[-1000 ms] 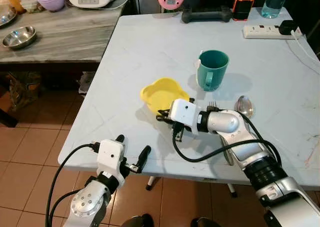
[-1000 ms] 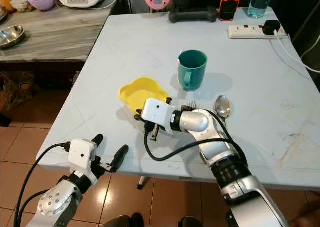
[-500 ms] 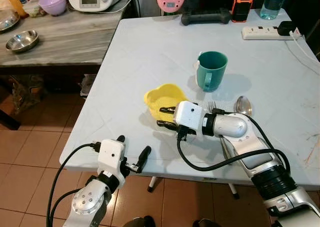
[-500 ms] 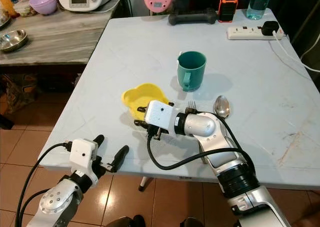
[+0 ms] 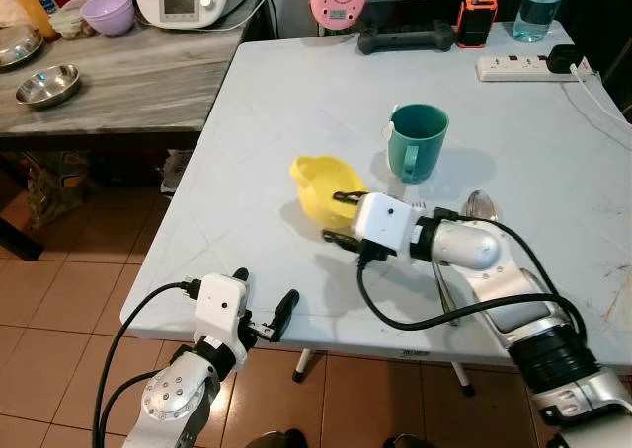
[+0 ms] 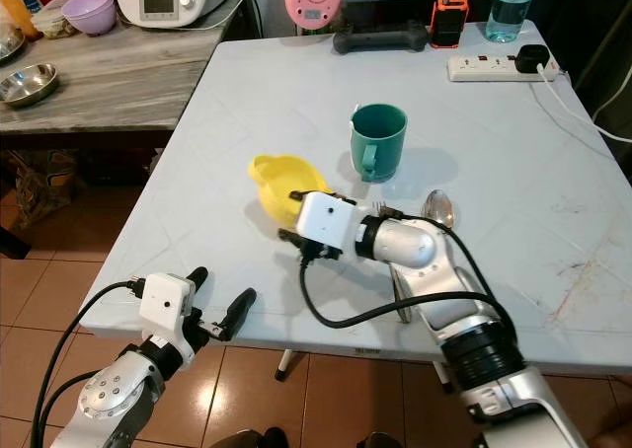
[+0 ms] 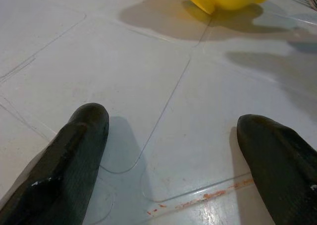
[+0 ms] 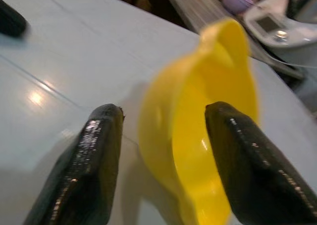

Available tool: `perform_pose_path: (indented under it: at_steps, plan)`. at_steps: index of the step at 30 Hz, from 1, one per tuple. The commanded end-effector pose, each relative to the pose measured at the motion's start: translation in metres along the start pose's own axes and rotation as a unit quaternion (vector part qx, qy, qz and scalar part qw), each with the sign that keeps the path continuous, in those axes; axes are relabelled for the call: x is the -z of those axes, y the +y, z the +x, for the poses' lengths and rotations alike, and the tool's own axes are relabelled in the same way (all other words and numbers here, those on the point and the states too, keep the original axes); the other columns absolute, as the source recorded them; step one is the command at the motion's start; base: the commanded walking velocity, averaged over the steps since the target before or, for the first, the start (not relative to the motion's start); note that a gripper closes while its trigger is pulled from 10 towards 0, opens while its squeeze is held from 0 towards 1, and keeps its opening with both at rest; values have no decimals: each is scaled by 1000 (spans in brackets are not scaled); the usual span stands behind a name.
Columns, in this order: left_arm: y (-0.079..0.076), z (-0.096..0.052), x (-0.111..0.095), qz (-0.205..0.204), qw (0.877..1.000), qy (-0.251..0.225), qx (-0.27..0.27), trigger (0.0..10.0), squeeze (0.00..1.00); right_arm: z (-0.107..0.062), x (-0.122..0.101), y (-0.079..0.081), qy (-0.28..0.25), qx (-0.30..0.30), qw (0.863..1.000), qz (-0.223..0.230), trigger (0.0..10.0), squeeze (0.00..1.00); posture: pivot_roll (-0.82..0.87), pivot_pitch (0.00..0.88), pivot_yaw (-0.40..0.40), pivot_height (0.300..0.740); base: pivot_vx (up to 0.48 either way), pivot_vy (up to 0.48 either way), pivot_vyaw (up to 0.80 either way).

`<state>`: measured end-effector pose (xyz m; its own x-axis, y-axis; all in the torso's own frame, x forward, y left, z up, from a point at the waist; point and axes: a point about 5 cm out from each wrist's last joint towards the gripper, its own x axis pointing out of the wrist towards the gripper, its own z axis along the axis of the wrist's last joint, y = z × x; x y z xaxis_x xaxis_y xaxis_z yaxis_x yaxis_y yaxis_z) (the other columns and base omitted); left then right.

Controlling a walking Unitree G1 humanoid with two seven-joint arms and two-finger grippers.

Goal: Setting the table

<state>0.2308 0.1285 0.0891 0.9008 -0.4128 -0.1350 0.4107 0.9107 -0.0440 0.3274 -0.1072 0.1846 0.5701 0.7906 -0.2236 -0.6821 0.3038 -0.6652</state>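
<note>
Left pincer (image 5: pixel 265 315): released, idle at desk (image 5: pixel 296 103) edge.
Bowl (image 5: pixel 321 186): tilted, rim between right pincer (image 5: pixel 341 218) fingers, grasped.
Mug (image 5: pixel 418 139): beyond right pincer.
Risk: thin rim grip could slip, dropping bowl.

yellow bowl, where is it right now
The yellow bowl is tilted on the white table, near the front left, with its rim between the right gripper's fingers. The green mug stands just behind and to its right.

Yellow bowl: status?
Right hand astride the yellow bowl rim, bowl tilted. Left hand open, idle at table edge. Teal mug close behind.
</note>
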Motion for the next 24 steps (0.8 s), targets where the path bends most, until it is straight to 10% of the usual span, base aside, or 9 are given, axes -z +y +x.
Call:
perform_pose_path:
  at_steps: [1,6,8,9,10,11,24]
  plan:
    - [9,-8,17,-3,999,47,-23,10000,0,-3,5,3,5,0,1000,3,10000,1000,-51,119,134,740,0,0,0]
    - [9,-7,19,-3,999,51,-18,10000,0,-1,4,6,6,5,1000,2,10000,937,-58,120,138,740,0,0,0]
    - [8,-7,19,-2,998,53,-16,10000,0,-1,4,5,8,14,1000,2,10000,553,-58,120,138,740,0,0,0]
    - [8,-6,19,-2,998,53,-15,10000,0,0,4,4,9,18,1000,3,10000,553,-61,121,142,740,0,0,0]
    - [8,-6,19,-2,998,53,-15,10000,0,0,5,4,9,21,1000,2,10000,153,-61,121,142,740,0,0,0]
    - [8,-6,19,-3,998,53,-15,10000,0,1,5,2,11,27,1000,-2,10000,0,-61,121,142,740,0,0,0]
    - [7,-5,20,-9,998,58,-17,10000,0,12,-12,-2,-44,-8,998,-45,10000,0,-58,125,136,740,0,0,0]
